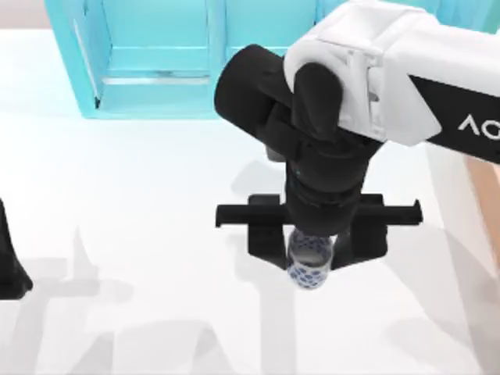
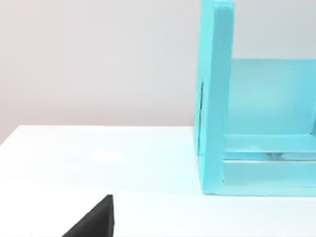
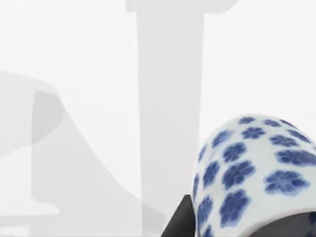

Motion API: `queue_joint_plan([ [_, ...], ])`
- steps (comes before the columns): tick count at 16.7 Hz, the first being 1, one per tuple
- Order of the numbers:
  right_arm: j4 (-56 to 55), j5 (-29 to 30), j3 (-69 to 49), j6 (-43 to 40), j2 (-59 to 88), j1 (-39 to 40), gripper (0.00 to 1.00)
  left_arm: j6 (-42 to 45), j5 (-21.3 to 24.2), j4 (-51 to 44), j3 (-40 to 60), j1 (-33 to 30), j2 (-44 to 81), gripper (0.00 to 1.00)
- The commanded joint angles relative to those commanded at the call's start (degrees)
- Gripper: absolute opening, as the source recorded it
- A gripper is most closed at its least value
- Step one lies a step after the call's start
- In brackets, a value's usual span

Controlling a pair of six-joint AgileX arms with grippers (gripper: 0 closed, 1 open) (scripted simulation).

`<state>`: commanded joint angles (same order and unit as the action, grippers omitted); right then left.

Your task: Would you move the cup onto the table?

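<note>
The cup (image 1: 309, 264), white with dark blue flower dots, sits between the black fingers of my right gripper (image 1: 311, 254), which is shut on it over the middle of the white table (image 1: 117, 219). In the right wrist view the cup (image 3: 256, 168) is close up, with a dark finger (image 3: 182, 222) against its side and the table's shadowed surface behind it. Whether the cup's base touches the table cannot be told. My left arm (image 1: 9, 266) is parked at the table's left edge.
A turquoise shelf unit (image 1: 156, 55) stands along the back of the table, and its open compartment (image 2: 256, 123) shows in the left wrist view. A tan box edge (image 1: 486, 183) lies at the far right. Bare table lies in front and to the left.
</note>
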<state>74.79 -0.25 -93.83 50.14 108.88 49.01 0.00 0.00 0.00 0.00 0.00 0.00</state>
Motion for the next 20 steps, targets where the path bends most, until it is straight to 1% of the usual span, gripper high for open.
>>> queue_joint_plan([
  [7,-12.2,0.1,10.2,0.1,1.8,0.2,0.00,0.0,0.0,0.0,0.0,0.0,0.0,1.00],
  [12,-13.0,0.1,10.9,0.1,2.2,0.3,0.00,0.0,0.0,0.0,0.0,0.0,0.0,1.00],
  [20,-13.0,0.1,10.9,0.1,2.2,0.3,0.60,0.0,0.0,0.0,0.0,0.0,0.0,1.00],
])
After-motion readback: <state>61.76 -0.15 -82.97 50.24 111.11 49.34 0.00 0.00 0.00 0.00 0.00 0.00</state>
